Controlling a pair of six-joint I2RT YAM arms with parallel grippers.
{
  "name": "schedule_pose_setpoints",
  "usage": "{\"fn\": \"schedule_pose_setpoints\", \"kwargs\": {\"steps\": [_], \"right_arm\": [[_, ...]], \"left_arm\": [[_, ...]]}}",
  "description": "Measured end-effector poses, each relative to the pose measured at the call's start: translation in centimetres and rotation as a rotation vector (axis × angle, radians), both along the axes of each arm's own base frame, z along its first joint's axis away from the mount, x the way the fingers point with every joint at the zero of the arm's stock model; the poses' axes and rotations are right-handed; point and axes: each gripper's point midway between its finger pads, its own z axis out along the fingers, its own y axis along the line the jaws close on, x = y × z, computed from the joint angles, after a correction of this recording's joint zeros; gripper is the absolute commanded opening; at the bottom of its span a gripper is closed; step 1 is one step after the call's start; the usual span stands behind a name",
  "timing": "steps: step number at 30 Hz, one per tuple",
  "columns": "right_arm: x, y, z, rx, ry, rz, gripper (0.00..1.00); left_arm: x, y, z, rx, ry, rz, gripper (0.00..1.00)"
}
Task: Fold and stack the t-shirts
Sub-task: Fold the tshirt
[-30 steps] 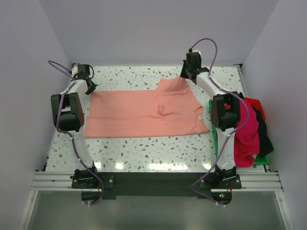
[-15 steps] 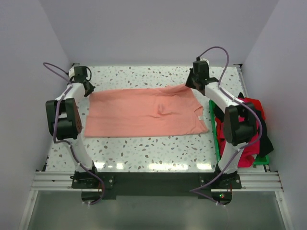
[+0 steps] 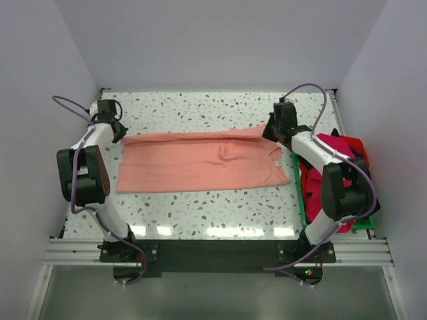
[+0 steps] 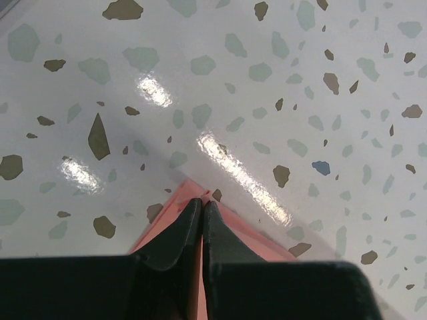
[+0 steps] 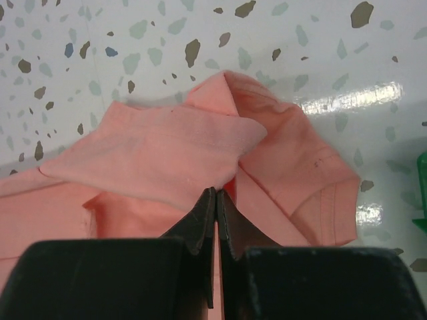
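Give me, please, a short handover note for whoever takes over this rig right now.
Grippers: the left gripper is shut on the far left corner of the salmon-pink t-shirt. The right gripper is shut on its far right edge, beside the sleeve.
Things: the salmon-pink t-shirt lies spread on the table, its far edge pinched up between the arms. The other shirts, magenta, red and black, are heaped on the green tray at the right.
Done: both far corners gripped.
Left: complete this fold, then fold and stack the others.
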Motion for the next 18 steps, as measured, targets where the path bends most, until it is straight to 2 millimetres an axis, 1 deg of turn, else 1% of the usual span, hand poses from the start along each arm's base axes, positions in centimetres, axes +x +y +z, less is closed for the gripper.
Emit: {"fn": "schedule_pose_setpoints", "kwargs": {"steps": [3,9,13,18], "right_arm": [[-1.1,-0.2,0.6,0.011,-0.010,-0.005,0.00],[-2.4,-0.5,2.1,0.029,-0.044,-0.012,0.00],[-3.6,-0.7,1.8,0.032,-0.037,-0.015,0.00],[-5.3,-1.0,0.4,0.037,-0.007,-0.017,0.00]], "left_arm": [[-0.2,0.2,0.0,-0.001,0.001,0.004,0.00],[-0.4,0.3,0.0,-0.003,0.002,0.006,0.00],[-0.5,0.2,0.5,-0.004,-0.007,0.005,0.00],[-1.0,0.1,1.1,-0.003,-0.019,0.007,0.00]]}}
